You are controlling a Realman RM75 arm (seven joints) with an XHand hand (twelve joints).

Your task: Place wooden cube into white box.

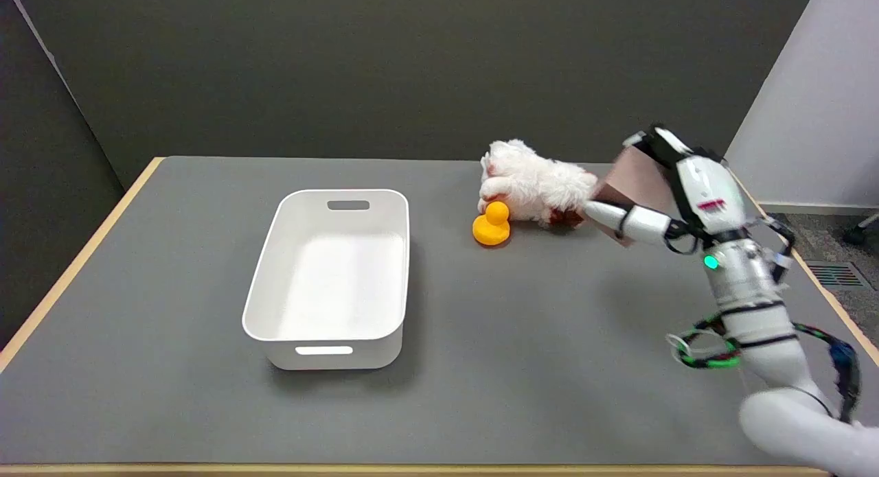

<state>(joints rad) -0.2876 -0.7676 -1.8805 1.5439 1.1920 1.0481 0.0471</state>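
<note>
Presently, standing by the counter (481, 367), the stock reads as follows.

Item: wooden cube (635, 183). Brownish block, tilted, lifted clear of the counter at the far right, well apart from its destination. Clamped in the robot hand (659, 195), one finger (628, 219) under its lower edge, the black parts of the hand over its upper corner.

Item: white box (329, 278). Open-topped bin with handle slots, left of centre, nothing visible inside.

Item: fluffy white toy (535, 185). Lying on its side at the far middle, just beside the cube; the supporting finger looks to be touching or nearly touching its fur.

Item: yellow duck (492, 224). Against the toy's near side, between cube and box.

Risks, as I judge them:
- Hold looks light: few contact points on a tilted block, so a quick swing leftward could let it rotate out and drop short of the box.
- Finger close to the fur: moving sideways before rising could drag the toy and knock the duck along.
- Low crossing: the path to the box runs over or near the duck, and a low carry would clip it.
- Box wall: coming in too low could strike the near rim and shove the light bin away.
- Releasing over the rim, not the middle, could bounce the cube out.
</note>
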